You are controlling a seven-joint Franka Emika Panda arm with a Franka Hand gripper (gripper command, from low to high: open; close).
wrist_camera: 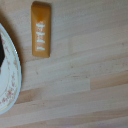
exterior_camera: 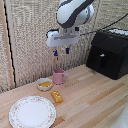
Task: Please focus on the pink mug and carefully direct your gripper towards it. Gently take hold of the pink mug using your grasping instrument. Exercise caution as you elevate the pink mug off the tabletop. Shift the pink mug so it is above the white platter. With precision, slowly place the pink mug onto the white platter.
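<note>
Exterior view first: the white arm reaches in from above, and the gripper (exterior_camera: 61, 50) hangs in the air well above the pink mug (exterior_camera: 59, 76), its short dark blue-tipped fingers (exterior_camera: 67, 50) pointing down with a gap showing between them, so the jaws stand apart and hold nothing. The pink mug sits upright on the wooden desk (exterior_camera: 95, 97) near the woven back wall, its handle turned toward the exterior view's right. Just beside it, on the exterior view's left, is a small pale bowl (exterior_camera: 44, 84) with orange contents; whether bowl and mug touch cannot be told. In front of them lies an orange block (exterior_camera: 57, 96), flat on the desk, and close by it on the exterior view's left is the white platter (exterior_camera: 32, 111), round with a brownish speckled rim and bare on top. The mug is well apart from the platter, with the orange block between them. A black boxy appliance (exterior_camera: 108, 52) stands at the back on the exterior view's right. The wrist view looks straight down on the desk planks, showing the orange block (wrist_camera: 41, 29) with pale markings on its top face and the edge of the white platter (wrist_camera: 11, 82); the mug does not appear in it.
</note>
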